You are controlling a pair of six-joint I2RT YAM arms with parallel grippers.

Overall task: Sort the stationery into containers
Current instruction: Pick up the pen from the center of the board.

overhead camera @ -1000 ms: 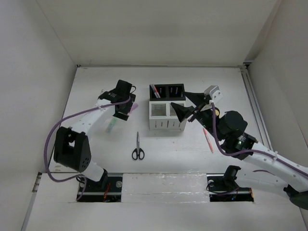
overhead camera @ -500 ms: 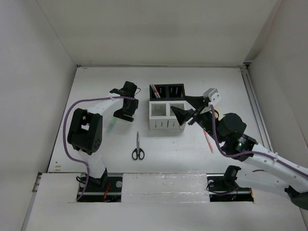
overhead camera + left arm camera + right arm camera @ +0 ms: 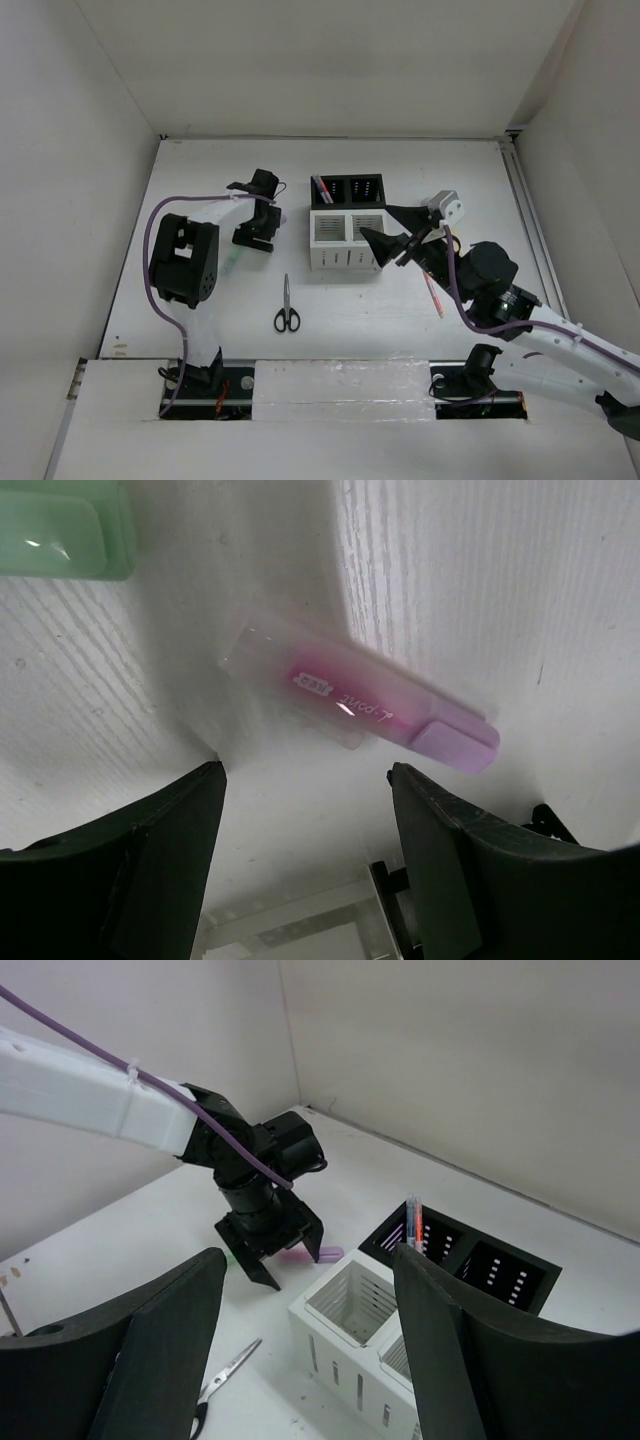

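From above, the left jaws hang left of the containers, the right jaws by their right side. Left wrist: jaws apart over the pink highlighter on the table — it lies skewed, so closing may pinch one end and flick it away. Right wrist: jaws apart, empty.

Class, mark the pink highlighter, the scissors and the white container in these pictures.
pink highlighter (image 3: 370,705), left wrist view, middle of its barrel.
scissors (image 3: 287,320), top external view, black handles.
white container (image 3: 345,258), top external view, slotted front wall.
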